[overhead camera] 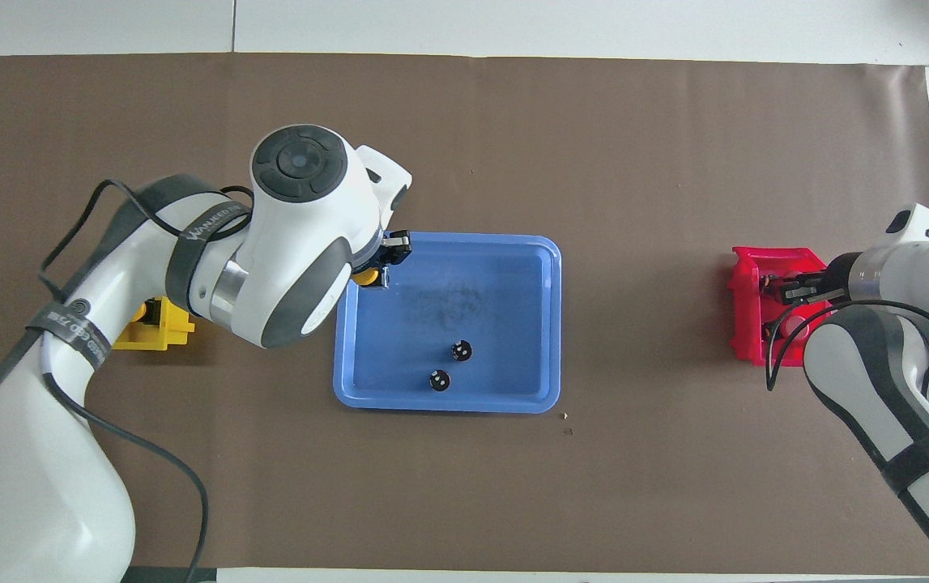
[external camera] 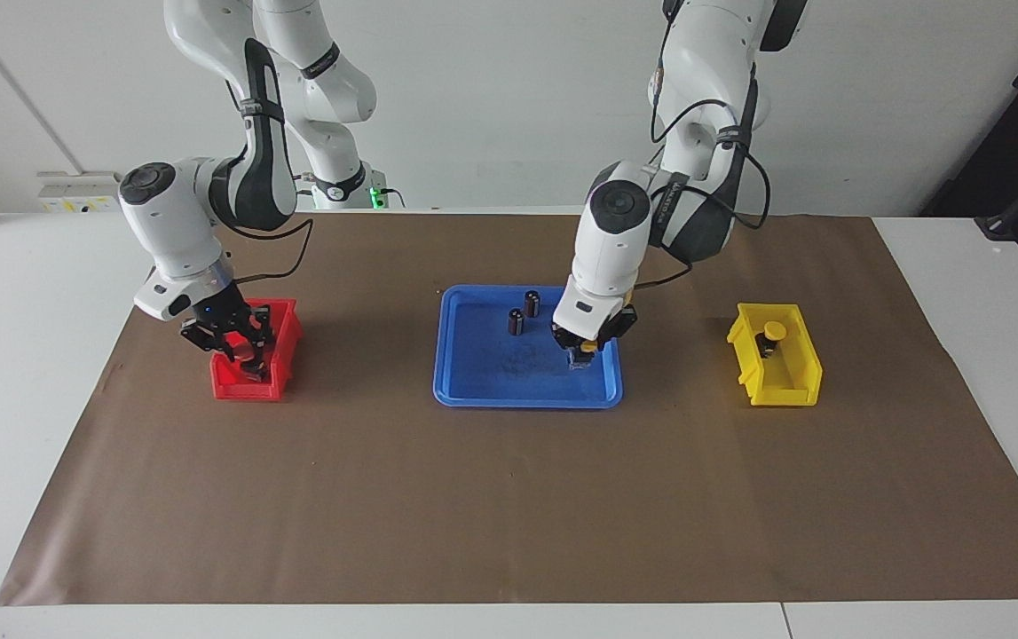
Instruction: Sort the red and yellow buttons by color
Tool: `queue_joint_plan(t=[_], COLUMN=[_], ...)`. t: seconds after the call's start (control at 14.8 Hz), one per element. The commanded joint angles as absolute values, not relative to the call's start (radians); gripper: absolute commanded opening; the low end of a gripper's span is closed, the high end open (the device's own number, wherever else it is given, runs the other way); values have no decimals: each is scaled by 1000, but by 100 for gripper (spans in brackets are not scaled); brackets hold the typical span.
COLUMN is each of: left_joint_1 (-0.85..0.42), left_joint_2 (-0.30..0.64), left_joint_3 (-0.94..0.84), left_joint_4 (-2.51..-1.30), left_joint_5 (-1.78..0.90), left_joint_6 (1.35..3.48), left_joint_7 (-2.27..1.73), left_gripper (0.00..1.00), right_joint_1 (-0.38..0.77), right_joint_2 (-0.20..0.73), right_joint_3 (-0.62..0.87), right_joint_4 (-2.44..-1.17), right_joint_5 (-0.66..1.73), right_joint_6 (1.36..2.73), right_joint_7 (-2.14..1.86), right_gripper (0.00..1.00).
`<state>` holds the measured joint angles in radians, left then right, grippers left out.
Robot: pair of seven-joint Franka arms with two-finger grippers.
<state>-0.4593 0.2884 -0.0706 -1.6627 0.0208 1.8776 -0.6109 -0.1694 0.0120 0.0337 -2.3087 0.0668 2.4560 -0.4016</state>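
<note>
My left gripper (external camera: 581, 351) is low over the blue tray (external camera: 491, 377), at the tray's end toward the left arm, shut on a yellow button (external camera: 591, 345). It also shows in the overhead view (overhead camera: 380, 270), with the button's yellow cap (overhead camera: 364, 278) at its fingers. A second yellow button (external camera: 773, 333) stands in the yellow bin (external camera: 784, 390). My right gripper (external camera: 238, 348) is down in the red bin (external camera: 242, 389) with its fingers spread. A red cap (overhead camera: 792, 325) shows in that bin under it. Any other red button is hidden.
Two small dark cylinders (external camera: 532, 303) (external camera: 516, 321) stand in the tray on the side nearer the robots. The yellow bin (overhead camera: 152, 325) is mostly covered by my left arm in the overhead view. Brown paper (external camera: 509, 497) covers the table.
</note>
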Motion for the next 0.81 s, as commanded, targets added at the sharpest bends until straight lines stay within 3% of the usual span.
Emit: queue_joint_plan(t=[0.0,0.07,0.27,0.54,0.75], left_joint_1=[-295,-229,-77,-22,8], left_joint_2=[203,189,176,115,112], left_joint_3=[-74,-74,-74,-67,-67], left_joint_4=[-1666,-1664,-1672,-1843,-1881], left_joint_5=[18,21,25,70,72], left_joint_6=[1790,1784,1785,1948,2000], left_joint_7=[-403,-326,-195,-153,-108], left_gripper=[1,1,2,2,2], right_joint_1=[-193,-196,-193,-184,-189], right_joint_2=[0,5,-23,-115,-123], right_joint_3=[44,44,41,40,38], right_joint_4=[-2281,-2219,-2079,-1947,-1794], right_joint_5=[92,94,92,72,57], right_joint_6=[2397,2302,2078,1802,1604], right_joint_7=[-440,-439,-401,-257,-192], right_gripper=[91,98,99,99,99])
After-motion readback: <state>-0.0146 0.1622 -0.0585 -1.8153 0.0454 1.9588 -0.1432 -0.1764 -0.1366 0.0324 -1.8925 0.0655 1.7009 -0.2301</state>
